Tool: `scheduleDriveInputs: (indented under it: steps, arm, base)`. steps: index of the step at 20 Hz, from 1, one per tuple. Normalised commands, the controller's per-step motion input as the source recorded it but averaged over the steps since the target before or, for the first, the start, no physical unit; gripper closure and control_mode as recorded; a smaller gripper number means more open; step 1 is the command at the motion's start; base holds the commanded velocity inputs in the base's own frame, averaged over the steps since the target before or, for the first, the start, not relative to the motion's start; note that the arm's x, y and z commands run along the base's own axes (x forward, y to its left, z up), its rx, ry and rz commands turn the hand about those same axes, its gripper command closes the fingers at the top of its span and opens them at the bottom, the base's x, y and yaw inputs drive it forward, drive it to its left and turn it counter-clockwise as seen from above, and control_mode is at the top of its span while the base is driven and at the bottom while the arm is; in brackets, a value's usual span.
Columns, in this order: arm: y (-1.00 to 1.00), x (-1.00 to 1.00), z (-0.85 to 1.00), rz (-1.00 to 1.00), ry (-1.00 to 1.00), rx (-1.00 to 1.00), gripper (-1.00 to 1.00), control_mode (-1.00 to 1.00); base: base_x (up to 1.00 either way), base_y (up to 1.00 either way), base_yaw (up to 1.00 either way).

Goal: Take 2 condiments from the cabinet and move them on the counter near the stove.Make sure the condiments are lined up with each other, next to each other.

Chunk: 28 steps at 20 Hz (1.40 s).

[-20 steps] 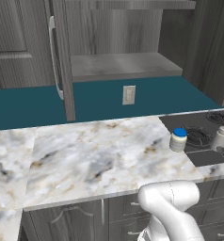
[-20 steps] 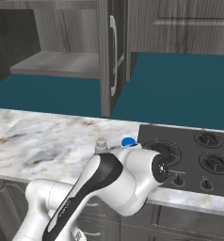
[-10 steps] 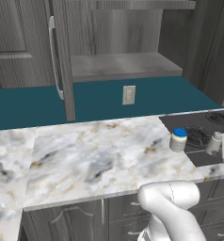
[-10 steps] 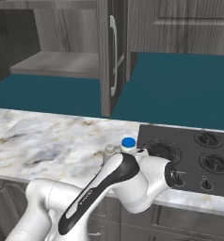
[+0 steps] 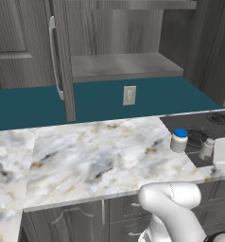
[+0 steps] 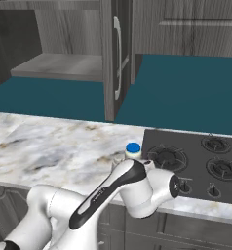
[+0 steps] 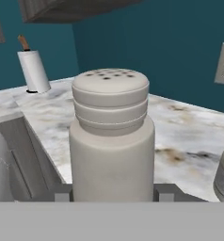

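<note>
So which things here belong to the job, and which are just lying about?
Job: shaker in the shut tool; jar; cabinet; counter; stove.
Lying about: paper towel roll; wall outlet.

The arm (image 6: 132, 188) hides the jar (image 6: 133, 150) below its lid.

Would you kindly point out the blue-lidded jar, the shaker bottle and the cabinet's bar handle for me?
blue-lidded jar (image 5: 179, 141), left base view, on its cream body below the lid.
shaker bottle (image 7: 111, 155), hand view, on its pale body between the tool's fingers.
cabinet handle (image 6: 118, 57), right base view, midway along the silver bar.
</note>
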Motion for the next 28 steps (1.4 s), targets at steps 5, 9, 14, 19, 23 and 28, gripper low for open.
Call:
scheduleDriveInputs:
  steps: [5, 9, 14, 19, 23, 28]
  arm:
    - [-0.15, 0.35, -0.36, 0.00, 0.00, 0.00, 1.00, -1.00]
    - [-0.08, 0.27, -0.24, 0.00, 0.00, 0.03, 1.00, -1.00]
    - [-0.10, 0.32, -0.21, 0.00, 0.00, 0.04, 1.00, -1.00]
    - [-0.13, 0.31, -0.20, 0.00, 0.00, 0.03, 1.00, -1.00]
    - [-0.08, 0.23, -0.19, 0.00, 0.00, 0.03, 1.00, -1.00]
    - [-0.04, 0.23, -0.18, 0.00, 0.00, 0.02, 1.00, -1.00]
  base:
    - [0.00, 0.00, 0.00]
    - [0.00, 0.00, 0.00]
    - [0.00, 0.00, 0.00]
    - [0.00, 0.00, 0.00]
    - [0.00, 0.00, 0.00]
    - [0.00, 0.00, 0.00]
